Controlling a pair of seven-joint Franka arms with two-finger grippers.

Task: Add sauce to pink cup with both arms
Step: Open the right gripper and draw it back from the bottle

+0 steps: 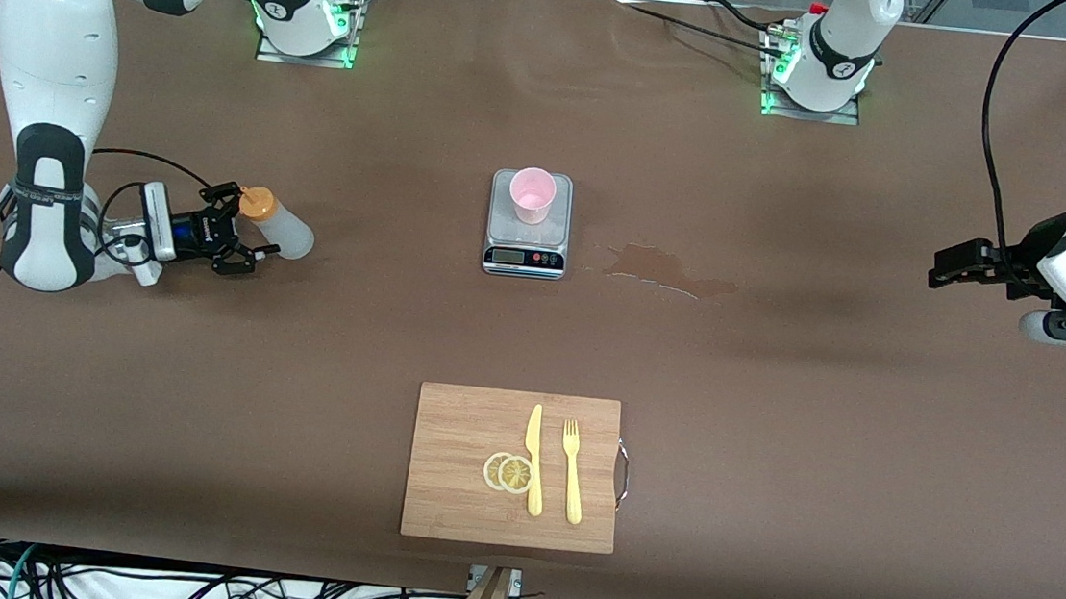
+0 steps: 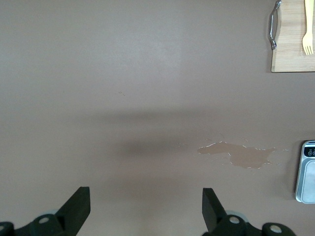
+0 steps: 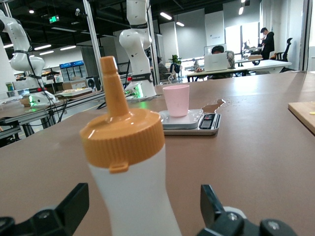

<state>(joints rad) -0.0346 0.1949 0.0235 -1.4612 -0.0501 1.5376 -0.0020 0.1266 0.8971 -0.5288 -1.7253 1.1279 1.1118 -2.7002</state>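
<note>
Front view — brown table (image 1: pixel 774 408), wet patch (image 1: pixel 671 271) beside scale (image 1: pixel 526 231).

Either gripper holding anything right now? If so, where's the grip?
Nothing held. Right gripper is open around the sauce bottle, fingers apart from its body. Left gripper waits open over bare table.

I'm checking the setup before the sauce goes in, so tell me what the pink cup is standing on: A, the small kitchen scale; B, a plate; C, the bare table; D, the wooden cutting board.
A: the pink cup stands upright on the platform of the small kitchen scale at mid-table, farther from the front camera than the cutting board, which carries only a knife, a fork and lemon slices.
</note>
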